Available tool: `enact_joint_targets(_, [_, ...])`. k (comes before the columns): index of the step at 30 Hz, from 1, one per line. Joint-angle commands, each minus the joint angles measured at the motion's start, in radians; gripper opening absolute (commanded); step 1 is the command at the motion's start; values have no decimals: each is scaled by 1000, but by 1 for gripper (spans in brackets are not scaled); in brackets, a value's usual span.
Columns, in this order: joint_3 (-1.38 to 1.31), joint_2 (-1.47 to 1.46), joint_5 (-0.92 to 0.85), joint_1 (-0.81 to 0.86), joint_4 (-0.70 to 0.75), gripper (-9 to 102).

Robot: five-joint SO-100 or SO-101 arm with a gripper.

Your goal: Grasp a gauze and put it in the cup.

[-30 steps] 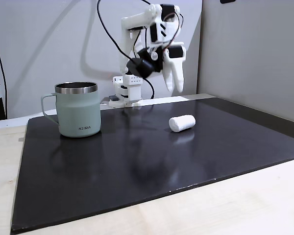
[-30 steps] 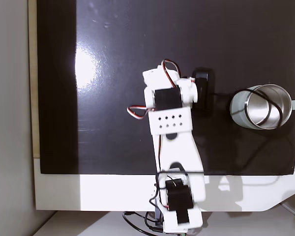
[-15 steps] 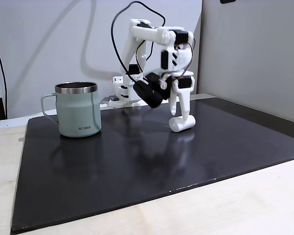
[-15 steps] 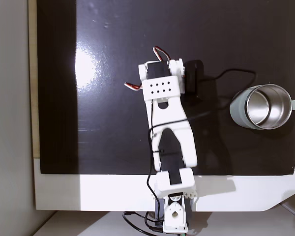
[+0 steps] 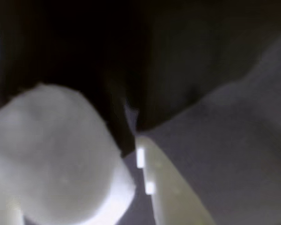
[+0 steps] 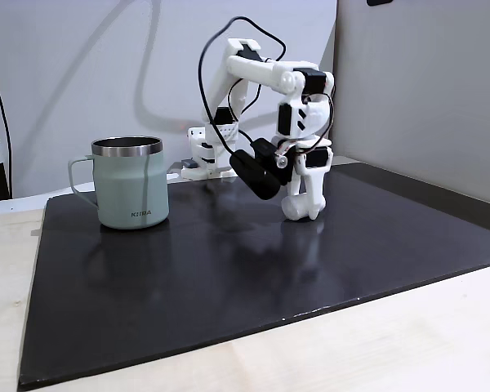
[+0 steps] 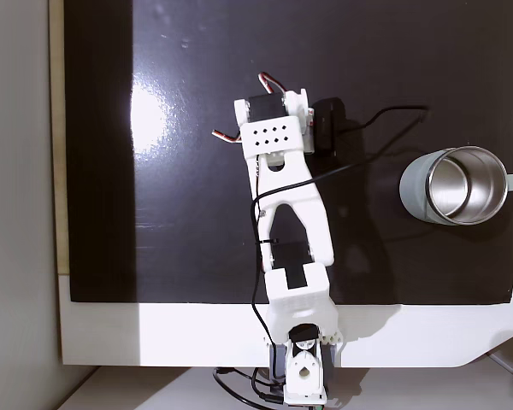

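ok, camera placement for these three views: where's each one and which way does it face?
Wrist view: rides the gripper, close on the gauze; one finger shows.
A fixed view: low at the table's front, facing the arm's base; gripper down at the gauze, cup left.
A fixed view: overhead, looking straight down; arm covers the gauze.
Both fixed views share arm, cup, black mat.

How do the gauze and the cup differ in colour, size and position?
The gauze is white; the cup is pale green with a steel rim. The gauze is much smaller than the cup. The gauze lies under the gripper; the cup stands apart, upright. Both rest on the black mat.
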Motion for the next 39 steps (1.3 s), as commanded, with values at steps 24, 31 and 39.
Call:
enact_joint_targets(24, [-72, 334, 20, 34, 175, 0])
enact_joint_targets(31, [-115, 499, 15, 156, 291, 1])
enact_joint_targets(39, [-146, 640, -37, 419, 353, 1])
